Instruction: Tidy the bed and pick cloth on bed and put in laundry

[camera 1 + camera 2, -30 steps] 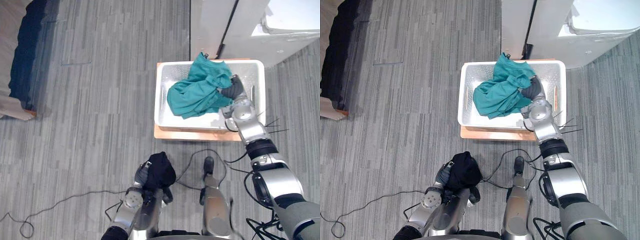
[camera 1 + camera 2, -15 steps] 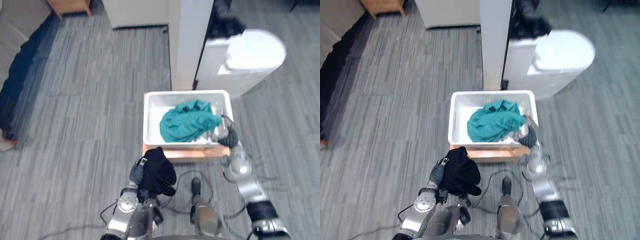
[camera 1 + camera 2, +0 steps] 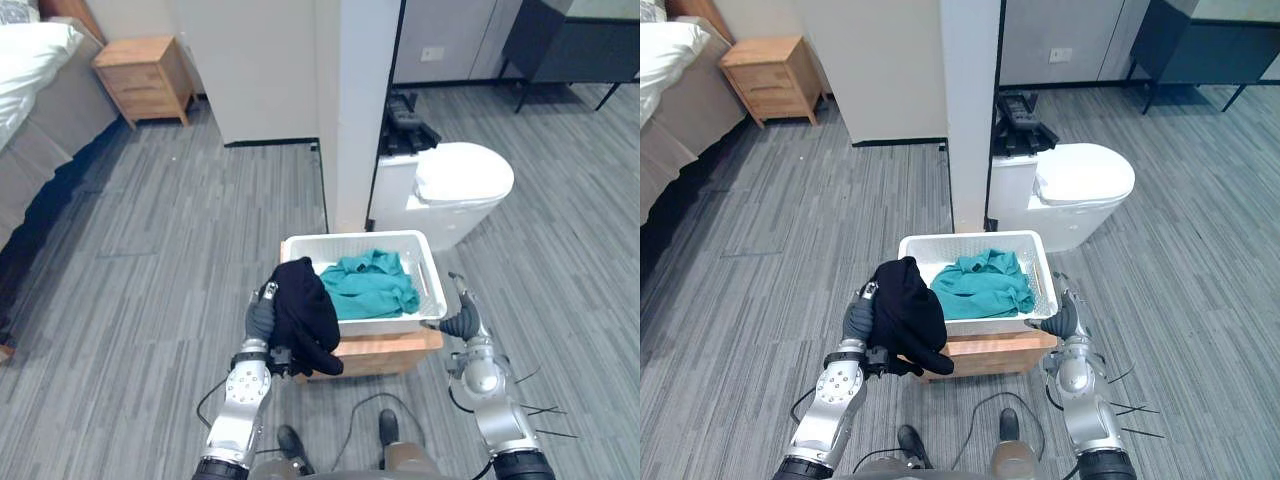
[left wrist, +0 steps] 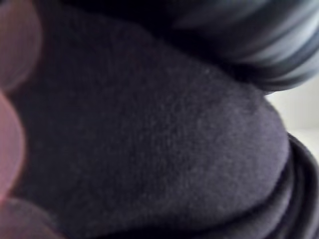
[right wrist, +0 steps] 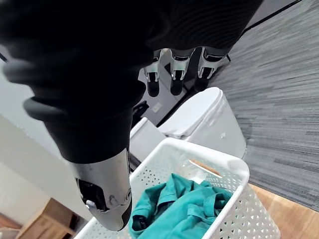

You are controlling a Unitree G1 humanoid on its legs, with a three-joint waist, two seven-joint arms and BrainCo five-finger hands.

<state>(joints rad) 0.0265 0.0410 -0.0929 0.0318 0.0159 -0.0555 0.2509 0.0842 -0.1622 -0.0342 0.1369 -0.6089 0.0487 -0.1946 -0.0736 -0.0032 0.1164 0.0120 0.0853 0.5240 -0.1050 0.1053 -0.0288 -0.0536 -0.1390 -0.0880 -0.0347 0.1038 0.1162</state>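
Black cloth [image 3: 305, 315] sits bunched over the raised left hand [image 3: 259, 321] — fingers closed, gripping it — at the white basket's [image 3: 385, 324] near-left corner. Teal cloth [image 3: 372, 285] lies inside. Right hand [image 3: 461, 320] — fingers relaxed, empty — is beside the basket's near-right corner.

Grey striped floor [image 3: 150, 260] throughout. Small wooden nightstand [image 3: 142, 77] far left, against the wall. White pillar [image 3: 358, 110] at centre. Just right of it, a white rounded-lid unit [image 3: 455, 190] with a black object [image 3: 405, 125] on its back part. Wall socket [image 3: 432, 53] behind. Dark cabinet [image 3: 575, 45] on legs, far right. Low wooden stand [image 3: 390, 352] before the pillar.
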